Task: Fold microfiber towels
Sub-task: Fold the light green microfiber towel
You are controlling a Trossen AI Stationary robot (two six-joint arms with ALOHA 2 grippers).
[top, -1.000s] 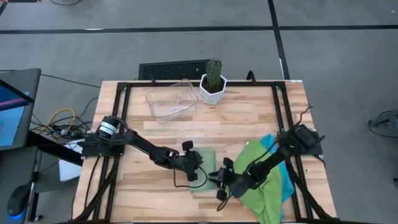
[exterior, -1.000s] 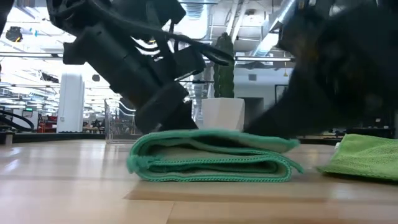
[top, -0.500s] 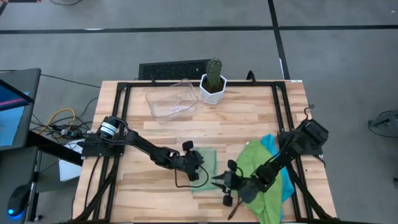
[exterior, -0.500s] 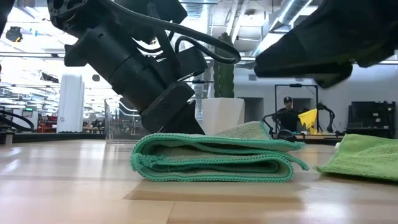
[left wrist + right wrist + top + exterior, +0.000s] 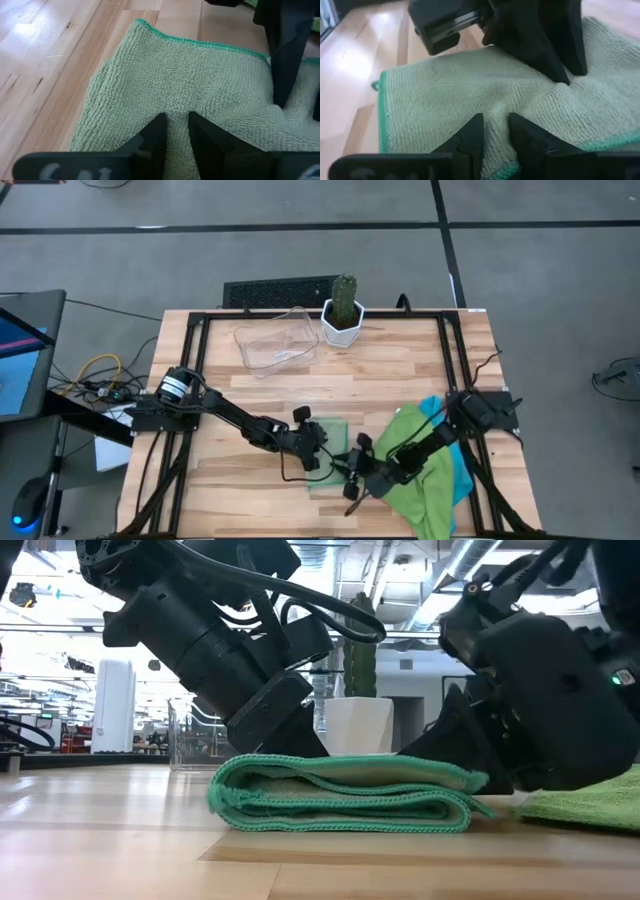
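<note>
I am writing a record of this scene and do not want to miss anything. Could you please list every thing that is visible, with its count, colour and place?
Folded towel: 1, pale green, front middle of the table, under both grippers.
Loose towel: 1, bright green, front right, spread in a heap.
Blue towel: 1, cyan, mostly hidden beneath the bright green one.
Plastic tray: 1, clear, back of the table, left of the cactus.
Cactus: 1, green, in a white pot, back middle.
Table: 1, light wood with a black frame.
Left gripper: dark, fingers close together, pressing on the folded towel.
Right gripper: dark, fingers close together, on the folded towel's right side.
</note>
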